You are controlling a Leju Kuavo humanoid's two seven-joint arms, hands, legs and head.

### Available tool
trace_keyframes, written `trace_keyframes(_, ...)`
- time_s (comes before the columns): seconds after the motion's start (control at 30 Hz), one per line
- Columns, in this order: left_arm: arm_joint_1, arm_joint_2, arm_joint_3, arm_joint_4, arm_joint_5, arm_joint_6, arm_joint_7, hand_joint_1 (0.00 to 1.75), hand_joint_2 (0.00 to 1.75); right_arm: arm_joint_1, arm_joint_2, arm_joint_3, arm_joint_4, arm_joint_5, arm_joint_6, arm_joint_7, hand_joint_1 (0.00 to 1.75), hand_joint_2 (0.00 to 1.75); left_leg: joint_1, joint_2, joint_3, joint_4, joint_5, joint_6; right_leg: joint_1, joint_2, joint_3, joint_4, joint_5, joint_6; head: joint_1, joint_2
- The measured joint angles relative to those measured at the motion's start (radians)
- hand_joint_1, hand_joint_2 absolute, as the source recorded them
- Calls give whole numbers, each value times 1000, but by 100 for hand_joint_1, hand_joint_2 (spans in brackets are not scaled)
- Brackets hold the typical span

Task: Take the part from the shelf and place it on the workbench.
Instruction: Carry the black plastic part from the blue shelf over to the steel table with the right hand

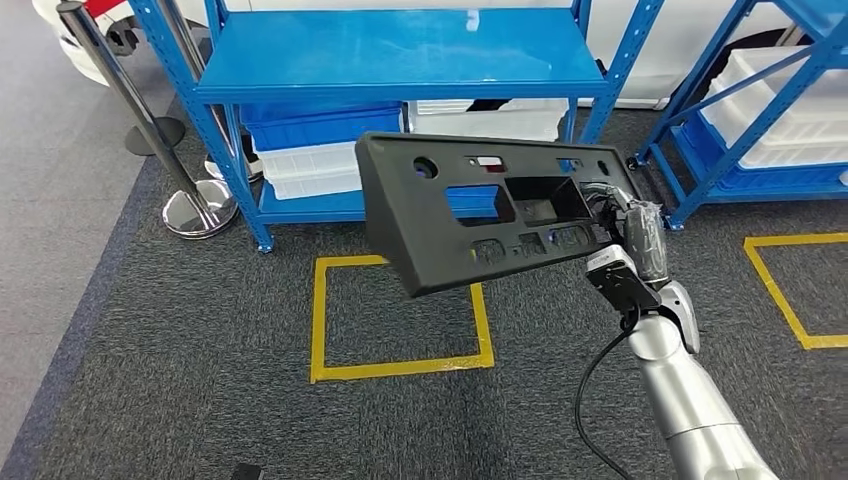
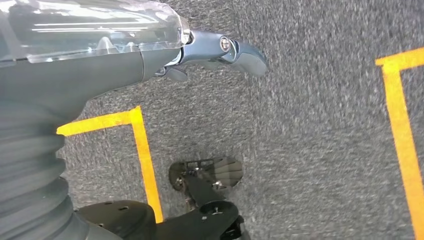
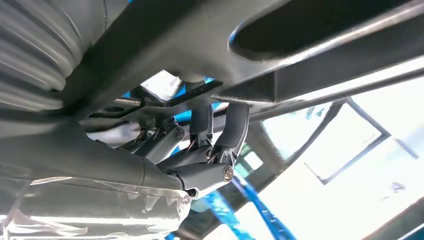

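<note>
Item: long black plastic panel with cut-outs [image 1: 470,215], held aloft by one end in my right hand [image 1: 625,235], clear of the blue metal shelf [image 1: 400,55]. Left hand [image 2: 220,52] hangs empty, fingers apart. Step: carrying. Next, I judge: turn toward the workbench.

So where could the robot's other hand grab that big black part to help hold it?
Probably the free far end of the black part, opposite where the right hand grips it. The left hand could come from the robot's left and hook its fingers through the open blue-showing cutout; the panel is long and held at one end.
</note>
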Motion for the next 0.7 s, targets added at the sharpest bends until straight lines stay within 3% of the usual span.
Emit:
trace_keyframes(0.07,0,0,0,0,-1,1,0,0,175,-4,3,-16,1,-17,3,-3,175,175,-4,14,-11,8,6,-9,6,-38,76,-118,5,-8,0,0)
trace_keyframes(0.1,1,0,0,0,-1,1,0,0,175,-6,5,-23,1,-23,4,-6,175,175,-6,22,-13,10,10,-15,11,-49,91,-150,-2,-16,0,0)
trace_keyframes(0.2,2,0,0,0,-3,2,1,0,175,-7,8,-38,12,-35,9,-15,175,175,-6,42,-17,11,16,-35,17,-29,77,-166,13,-46,-1,0)
trace_keyframes(0.27,5,0,-1,0,-3,2,0,0,175,-5,12,-46,23,-40,12,-18,175,175,-4,16,-37,59,-38,-44,16,-9,58,-169,32,-64,-1,0)
trace_keyframes(0.33,8,0,-1,0,-3,3,-1,0,175,-5,16,-53,34,-44,13,-22,175,175,-2,-21,-72,177,-131,-45,20,13,36,-169,51,-77,-1,0)
trace_keyframes(0.37,10,0,-1,0,-3,3,-1,0,175,-5,17,-55,39,-47,13,-24,175,175,-3,-28,-86,238,-163,-43,24,26,25,-168,60,-81,-1,0)
trace_keyframes(0.4,11,0,-1,0,-3,3,-1,0,175,-4,18,-58,44,-49,13,-26,175,175,-4,-31,-91,278,-174,-38,28,39,14,-168,68,-83,-1,0)
trace_keyframes(0.43,11,0,-1,0,-3,3,-1,0,175,-3,19,-60,48,-50,13,-28,175,175,-8,-33,-80,286,-164,-32,33,53,5,-168,75,-85,-1,0)
trace_keyframes(0.47,11,0,-1,0,-3,3,-1,0,175,-3,19,-61,52,-50,13,-29,175,175,-13,-38,-53,255,-138,-21,38,67,-3,-168,83,-86,-1,0)
trace_keyframes(0.53,12,4,-1,1,-2,3,-1,0,175,-4,21,-64,59,-51,15,-29,175,175,-25,-77,32,124,-90,15,43,92,-15,-168,97,-87,0,0)
trace_keyframes(0.6,13,9,-1,2,1,3,-2,0,175,-10,22,-67,65,-52,19,-30,175,175,-31,-112,91,19,-79,36,38,112,-24,-169,111,-82,0,0)
trace_keyframes(0.63,13,11,-1,2,2,4,-2,0,175,-14,23,-69,69,-52,20,-30,175,175,-32,-112,101,-3,-83,37,34,123,-28,-171,118,-76,0,0)
trace_keyframes(0.7,11,8,-1,2,5,3,-2,0,175,-21,23,-72,76,-52,21,-32,175,175,-32,-90,109,-35,-69,33,30,138,-33,-177,131,-64,0,0)
